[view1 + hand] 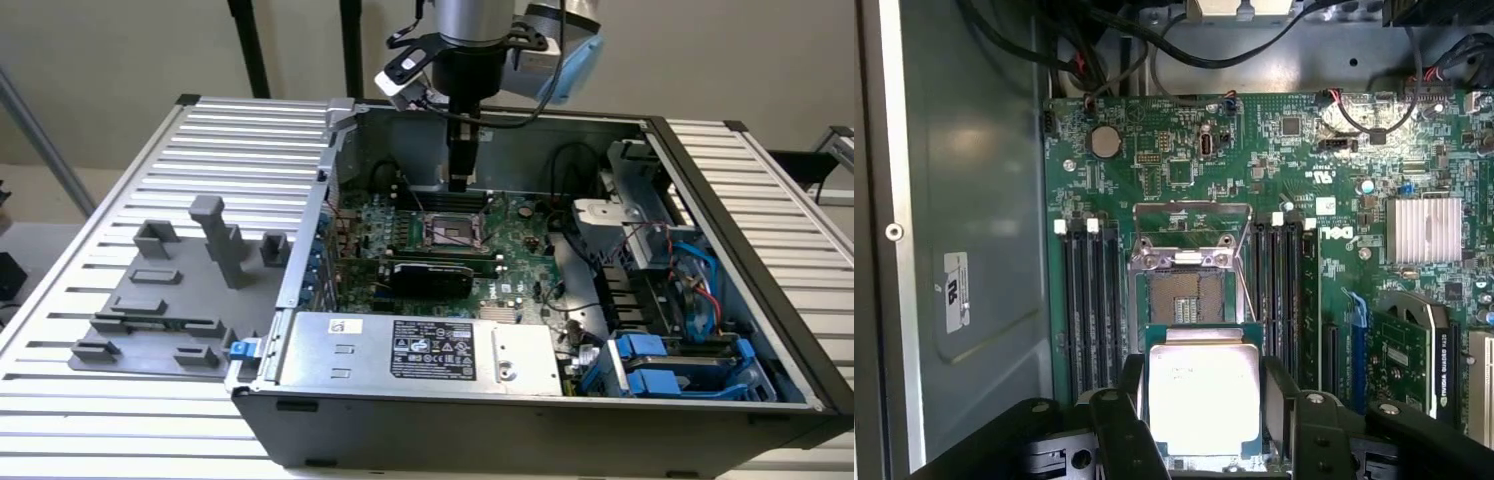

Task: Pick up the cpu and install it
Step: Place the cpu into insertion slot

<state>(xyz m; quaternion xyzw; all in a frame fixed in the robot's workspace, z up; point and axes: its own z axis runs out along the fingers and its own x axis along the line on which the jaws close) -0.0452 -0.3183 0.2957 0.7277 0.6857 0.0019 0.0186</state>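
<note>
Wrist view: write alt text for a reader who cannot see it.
The gripper holds the cpu, silvery top up, between its black fingers above a green motherboard. Beyond the chip lies the open socket, memory slots on both sides.

Open at the top, the computer case point(601, 135) leaves a clear drop to the socket point(1184, 296), whose metal frame point(1192, 222) is folded back. The gripper point(1206, 400), clamped on the cpu point(1204, 392), hangs in that gap. Memory slots point(1092, 300) flank the socket closely on both sides. Cables point(1184, 55) loop along the case wall beyond the board. In the exterior view, an expansion card point(427, 275) and the power supply point(427, 348) crowd the near side.
</note>
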